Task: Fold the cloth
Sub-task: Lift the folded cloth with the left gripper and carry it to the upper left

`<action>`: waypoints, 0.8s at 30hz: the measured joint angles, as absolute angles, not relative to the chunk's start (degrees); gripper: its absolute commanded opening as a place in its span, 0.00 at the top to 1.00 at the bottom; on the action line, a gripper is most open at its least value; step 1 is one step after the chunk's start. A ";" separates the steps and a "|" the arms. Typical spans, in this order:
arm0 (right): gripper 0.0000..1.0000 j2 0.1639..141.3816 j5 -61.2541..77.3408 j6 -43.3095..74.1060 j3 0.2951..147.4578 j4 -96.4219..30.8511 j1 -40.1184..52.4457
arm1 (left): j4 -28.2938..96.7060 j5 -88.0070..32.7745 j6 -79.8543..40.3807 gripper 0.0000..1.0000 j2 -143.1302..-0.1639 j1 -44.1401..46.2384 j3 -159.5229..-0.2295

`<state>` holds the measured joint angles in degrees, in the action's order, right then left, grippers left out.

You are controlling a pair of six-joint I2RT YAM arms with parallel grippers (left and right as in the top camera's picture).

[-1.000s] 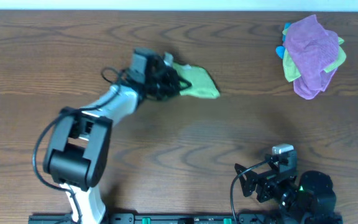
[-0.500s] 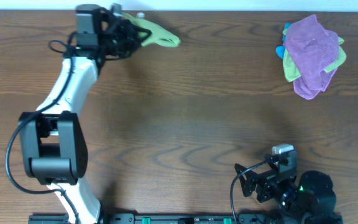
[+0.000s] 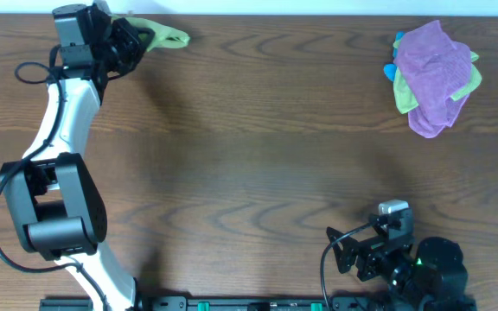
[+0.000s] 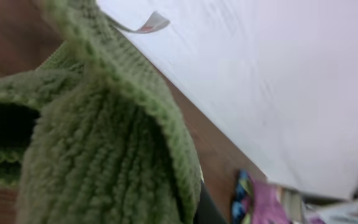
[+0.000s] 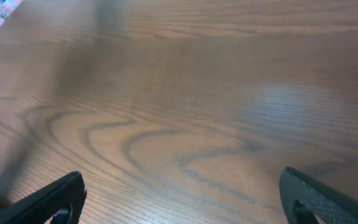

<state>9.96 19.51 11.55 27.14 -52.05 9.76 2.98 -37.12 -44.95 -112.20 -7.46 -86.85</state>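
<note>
The lime-green cloth (image 3: 162,35) hangs bunched from my left gripper (image 3: 130,41) at the far left back edge of the table. The gripper is shut on it. In the left wrist view the cloth (image 4: 98,143) fills the left half of the frame, with its small white tag (image 4: 148,25) at the top, and hides the fingers. My right gripper (image 3: 353,252) rests near the front right, open and empty; its two dark fingertips (image 5: 55,199) show at the lower corners of the right wrist view above bare wood.
A purple cloth (image 3: 430,73) bunched with a duller green one (image 3: 465,82) lies at the back right. It also shows at the bottom of the left wrist view (image 4: 266,205). A white wall (image 4: 278,81) runs behind the table's back edge.
My left arm has swung left and toward the back edge, carrying the green cloth from mid-table to the far left back corner. The right arm has not moved.
</note>
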 measured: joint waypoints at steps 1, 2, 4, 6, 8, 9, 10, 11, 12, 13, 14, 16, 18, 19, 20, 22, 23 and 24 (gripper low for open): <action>0.01 9.96 19.51 11.55 27.14 -52.05 9.76 | 2.98 -36.21 -44.91 0.94 -112.20 -7.44 -86.85; 0.01 9.96 19.49 11.55 27.14 -52.05 9.76 | 3.01 -35.09 -44.82 0.94 -112.20 -7.44 -86.85; 0.01 9.96 19.51 11.55 27.14 -52.05 9.76 | 3.01 -33.04 -44.71 0.94 -112.20 -7.40 -86.85; 0.01 9.96 19.51 11.55 27.14 -52.05 9.76 | 3.03 -30.81 -44.58 0.94 -112.20 -7.40 -86.85; 0.01 9.96 19.51 11.55 27.14 -52.05 9.76 | 3.05 -28.77 -43.99 0.94 -112.27 -7.42 -86.85; 0.01 9.96 19.51 11.55 27.14 -52.05 9.76 | 3.05 -27.75 -43.59 0.94 -112.36 -7.46 -86.85; 0.01 9.96 19.49 11.55 27.14 -52.05 9.76 | 3.05 -26.52 -43.38 0.94 -112.57 -7.51 -86.87; 0.01 9.96 19.51 11.55 27.14 -52.05 9.76 | 3.01 -25.65 -43.18 0.94 -112.88 -7.53 -86.94; 0.01 9.96 19.51 11.55 27.14 -52.07 9.76 | 2.98 -24.91 -43.03 0.95 -113.21 -7.57 -86.96; 0.01 9.96 19.51 11.55 27.14 -52.05 9.76 | 2.98 -24.14 -42.94 0.94 -113.73 -7.68 -86.98; 0.01 9.96 19.51 11.55 27.14 -52.05 9.76 | 2.96 -23.46 -42.76 0.94 -114.19 -7.75 -87.02; 0.01 9.96 19.51 11.55 27.14 -52.05 9.76 | 2.68 -22.39 -42.52 0.94 -115.61 -7.84 -87.05; 0.01 9.96 19.49 11.55 27.14 -52.05 9.76 | 1.80 -21.61 -42.22 0.94 -117.64 -7.88 -87.05; 0.01 9.96 19.51 11.55 27.14 -52.05 9.76 | 1.08 -21.50 -42.13 0.94 -118.56 -7.88 -87.05; 0.01 9.96 19.51 11.55 27.14 -52.05 9.76 | 0.40 -21.21 -42.11 0.94 -119.74 -7.88 -87.05; 0.01 9.96 19.51 11.55 27.14 -52.05 9.76 | -0.01 -20.99 -42.11 0.94 -121.56 -7.88 -87.05; 0.01 9.96 19.51 11.55 27.14 -52.05 9.76 | 0.03 -20.99 -42.09 0.94 -122.37 -7.88 -87.05; 0.01 9.96 19.49 11.55 27.14 -52.05 9.76 | 0.40 -20.97 -42.09 0.94 -123.24 -7.88 -87.05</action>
<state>9.96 19.49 11.55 27.14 -52.05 9.76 0.40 -20.97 -42.09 -123.24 -7.88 -87.05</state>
